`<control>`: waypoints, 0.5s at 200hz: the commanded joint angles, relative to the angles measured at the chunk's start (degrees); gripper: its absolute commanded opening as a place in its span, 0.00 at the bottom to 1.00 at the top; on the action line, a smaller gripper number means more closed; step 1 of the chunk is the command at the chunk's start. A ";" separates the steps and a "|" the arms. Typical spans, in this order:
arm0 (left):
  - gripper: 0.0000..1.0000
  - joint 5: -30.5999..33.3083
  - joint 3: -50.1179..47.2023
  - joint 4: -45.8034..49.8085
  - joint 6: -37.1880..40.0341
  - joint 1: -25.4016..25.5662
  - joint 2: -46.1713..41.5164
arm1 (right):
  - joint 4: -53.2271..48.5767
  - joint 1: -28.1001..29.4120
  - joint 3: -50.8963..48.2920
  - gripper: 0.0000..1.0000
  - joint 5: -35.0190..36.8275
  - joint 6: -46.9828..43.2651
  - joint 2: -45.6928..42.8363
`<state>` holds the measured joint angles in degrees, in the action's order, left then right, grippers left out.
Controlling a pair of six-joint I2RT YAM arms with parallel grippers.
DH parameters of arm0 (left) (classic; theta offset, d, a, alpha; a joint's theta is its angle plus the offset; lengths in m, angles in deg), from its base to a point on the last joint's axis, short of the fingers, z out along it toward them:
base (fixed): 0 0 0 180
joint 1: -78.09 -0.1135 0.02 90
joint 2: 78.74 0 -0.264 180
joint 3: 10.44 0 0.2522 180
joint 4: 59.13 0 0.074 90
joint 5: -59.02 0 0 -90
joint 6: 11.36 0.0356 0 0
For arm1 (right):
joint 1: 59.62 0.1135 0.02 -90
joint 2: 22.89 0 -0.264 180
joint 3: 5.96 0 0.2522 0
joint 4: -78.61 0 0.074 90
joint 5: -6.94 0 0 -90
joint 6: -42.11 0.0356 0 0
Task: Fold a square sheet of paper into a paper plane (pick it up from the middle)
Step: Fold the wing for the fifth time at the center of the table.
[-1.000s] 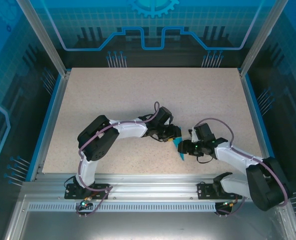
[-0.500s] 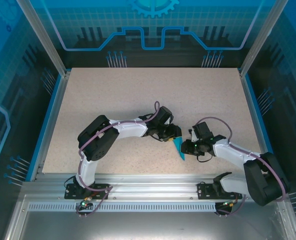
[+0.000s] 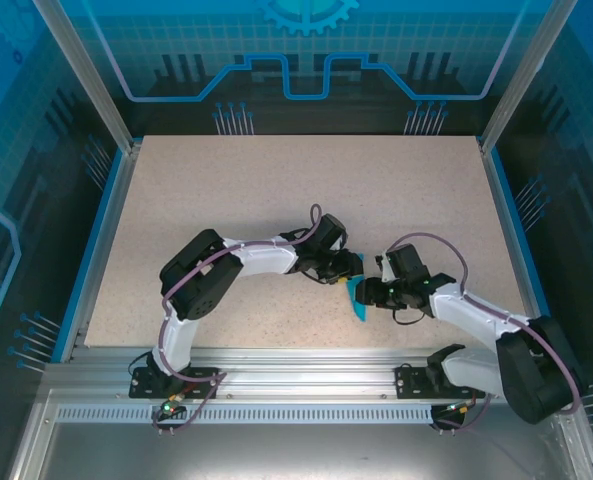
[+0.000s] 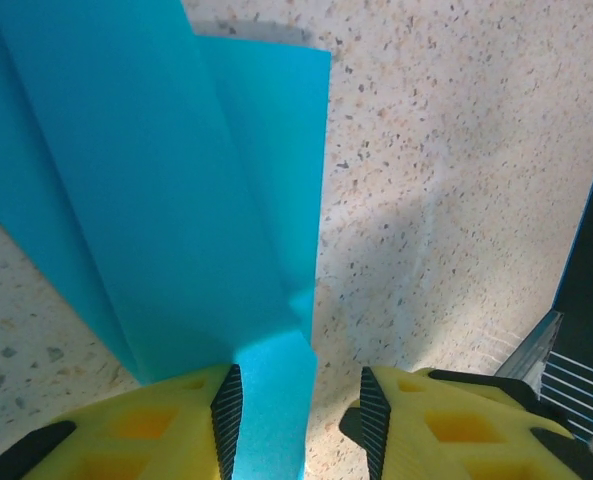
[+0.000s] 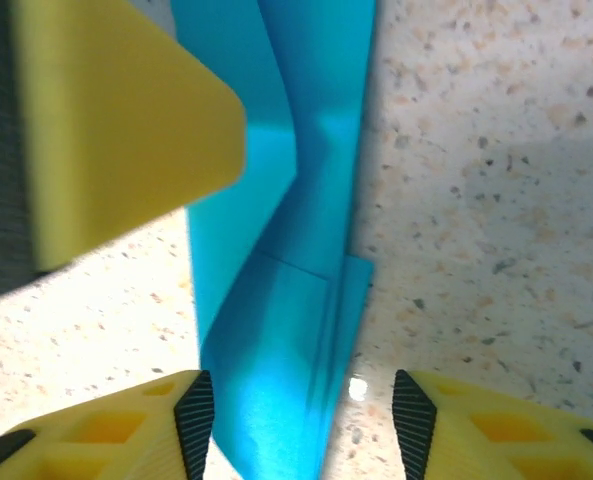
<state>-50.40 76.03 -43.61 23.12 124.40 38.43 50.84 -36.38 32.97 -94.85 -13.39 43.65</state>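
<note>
Left gripper [image 4: 301, 400] sits part open, jaws either side of one end of the paper [image 4: 176, 200]. The sheet touches one pad and the other pad is clear, so I'd call it not clamped. Right gripper [image 5: 304, 410] also stands apart, straddling the paper's other end, no pinch visible. Paper lies on the table [image 3: 276, 190] between the two grippers, near the front middle. Progress, my read: far along. It's no flat square now but a slim strip with long creases and stacked layers, plane-shaped. Nose is hard to make out. Left to do, I'd guess: press the last crease, set the wings, let go.
</note>
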 commanded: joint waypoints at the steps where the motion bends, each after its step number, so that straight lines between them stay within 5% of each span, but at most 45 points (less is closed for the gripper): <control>1: 0.39 -1.15 1.57 1.71 0.07 0.29 0.35 | 2.76 0.97 -1.13 0.58 -3.44 -0.81 -1.28; 41: 0.39 -1.14 1.76 1.43 -0.28 0.28 0.28 | 2.31 2.89 0.33 0.66 -1.69 -1.95 1.27; 100: 0.39 -1.32 1.63 0.66 -1.34 0.25 -0.35 | -1.27 8.49 4.13 0.65 6.91 -3.54 5.72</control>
<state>-50.40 76.25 -43.57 23.05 124.40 38.43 51.63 -30.08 34.76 -92.42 -15.40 48.03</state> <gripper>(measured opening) 0.392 0.659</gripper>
